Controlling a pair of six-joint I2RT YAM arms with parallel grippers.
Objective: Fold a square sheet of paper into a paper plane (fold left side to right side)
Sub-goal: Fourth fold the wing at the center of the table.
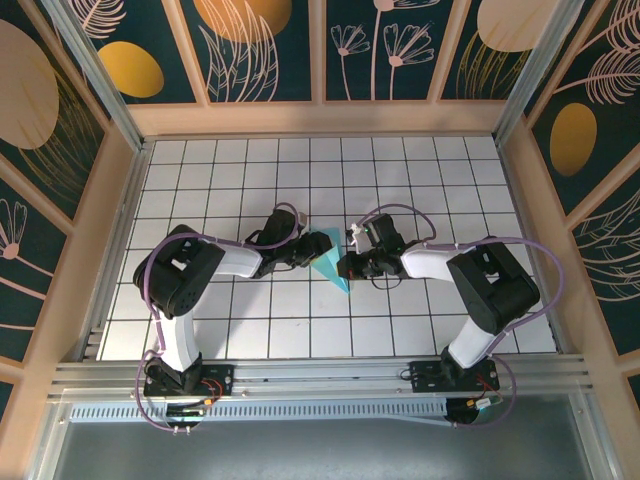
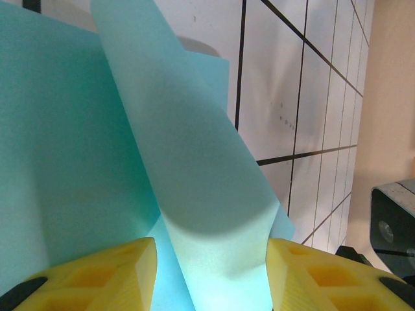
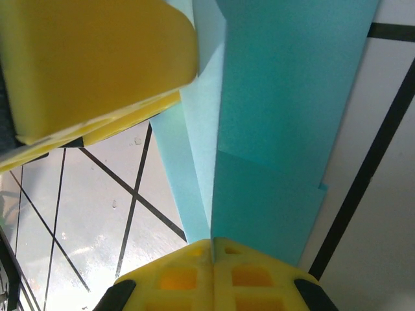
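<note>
The light cyan sheet of paper (image 1: 326, 260) stands folded into a narrow pointed paper plane shape in the middle of the table, its tip toward the near side. My right gripper (image 1: 350, 266) is shut on its central crease; in the right wrist view the pads (image 3: 194, 272) meet on the paper (image 3: 279, 129). From the left, my left gripper (image 1: 305, 249) stands open. A raised, curved flap of the paper (image 2: 188, 162) lies between its yellow fingers (image 2: 110, 272). One left finger (image 3: 91, 58) hangs just above the paper in the right wrist view.
The table is white grid tiles (image 1: 250, 320) with wooden walls (image 1: 320, 118) on three sides. A metal rail (image 1: 320, 375) runs along the near edge by the arm bases. Both arms reach inward, and their tips nearly meet at the paper.
</note>
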